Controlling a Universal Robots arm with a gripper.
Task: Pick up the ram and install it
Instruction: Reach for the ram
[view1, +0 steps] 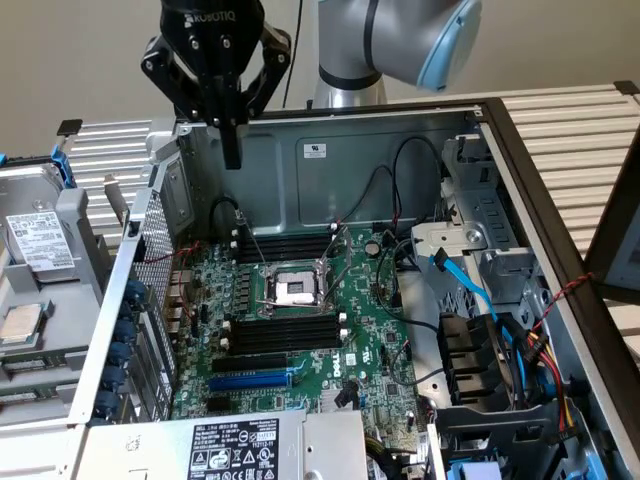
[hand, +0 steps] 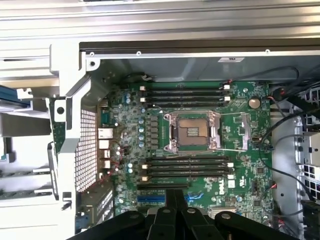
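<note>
My gripper hangs shut above the open computer case, over its far corner on the exterior view's left, with nothing visible between the fingers. In the wrist view the closed fingertips point down at the green motherboard, just outside the nearer bank of black memory slots. A second bank of slots lies on the other side of the CPU socket. From the exterior view the same motherboard, slots and socket sit well below the gripper. The ram lies in the grey tray outside the case, on the exterior view's left.
The case's back wall rises just beside the gripper. A drive cage lies outside the case on the exterior view's left. Blue and black cables and drive bays crowd the right side. The power supply fills the near edge.
</note>
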